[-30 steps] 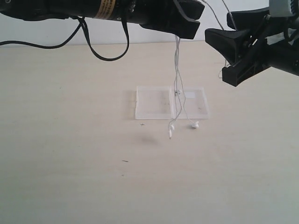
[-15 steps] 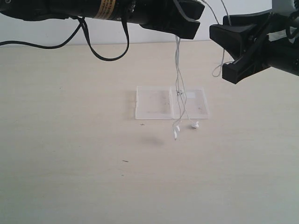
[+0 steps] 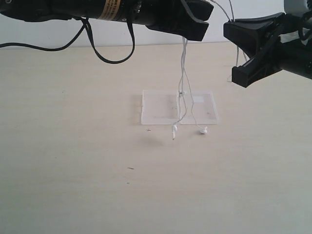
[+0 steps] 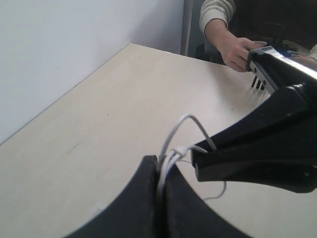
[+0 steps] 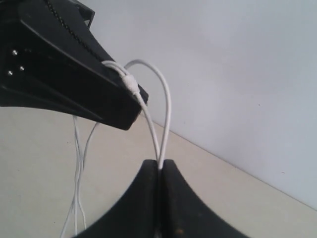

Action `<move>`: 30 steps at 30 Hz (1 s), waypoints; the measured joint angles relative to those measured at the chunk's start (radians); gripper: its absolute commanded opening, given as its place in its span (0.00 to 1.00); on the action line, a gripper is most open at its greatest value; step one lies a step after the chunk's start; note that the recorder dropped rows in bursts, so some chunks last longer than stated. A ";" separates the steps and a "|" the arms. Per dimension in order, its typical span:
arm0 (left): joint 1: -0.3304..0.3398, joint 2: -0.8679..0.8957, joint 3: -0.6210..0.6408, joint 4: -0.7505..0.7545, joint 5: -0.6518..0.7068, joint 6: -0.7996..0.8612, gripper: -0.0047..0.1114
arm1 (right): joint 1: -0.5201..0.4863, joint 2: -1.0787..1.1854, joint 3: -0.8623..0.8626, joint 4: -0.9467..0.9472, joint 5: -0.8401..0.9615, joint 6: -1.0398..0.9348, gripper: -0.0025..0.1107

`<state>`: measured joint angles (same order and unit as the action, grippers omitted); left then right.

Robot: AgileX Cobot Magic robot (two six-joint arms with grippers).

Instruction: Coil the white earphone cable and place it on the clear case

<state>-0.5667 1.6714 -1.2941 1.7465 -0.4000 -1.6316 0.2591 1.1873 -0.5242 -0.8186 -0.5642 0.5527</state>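
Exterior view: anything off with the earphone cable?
Nothing damaged or spilled. The thin white earphone cable is not coiled: it hangs in loose strands from the shut left gripper over the flat clear plastic case, both earbuds dangling by the case's edge nearest the camera. The right gripper pinches a loop of it up high.

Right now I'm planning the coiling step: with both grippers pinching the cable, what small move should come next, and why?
Probably swing the loop pinched by the right gripper over to the left gripper to add a turn. Both are shut on the white earphone cable, yet most of it hangs straight, earbuds down by the clear case.
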 measured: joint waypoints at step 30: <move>0.000 0.033 -0.002 0.000 -0.017 0.004 0.47 | 0.000 -0.144 0.000 0.044 0.000 0.019 0.02</move>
<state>-0.5667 1.7040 -1.2963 1.7465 -0.4171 -1.6275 0.2591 1.0437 -0.5242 -0.7748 -0.5642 0.5715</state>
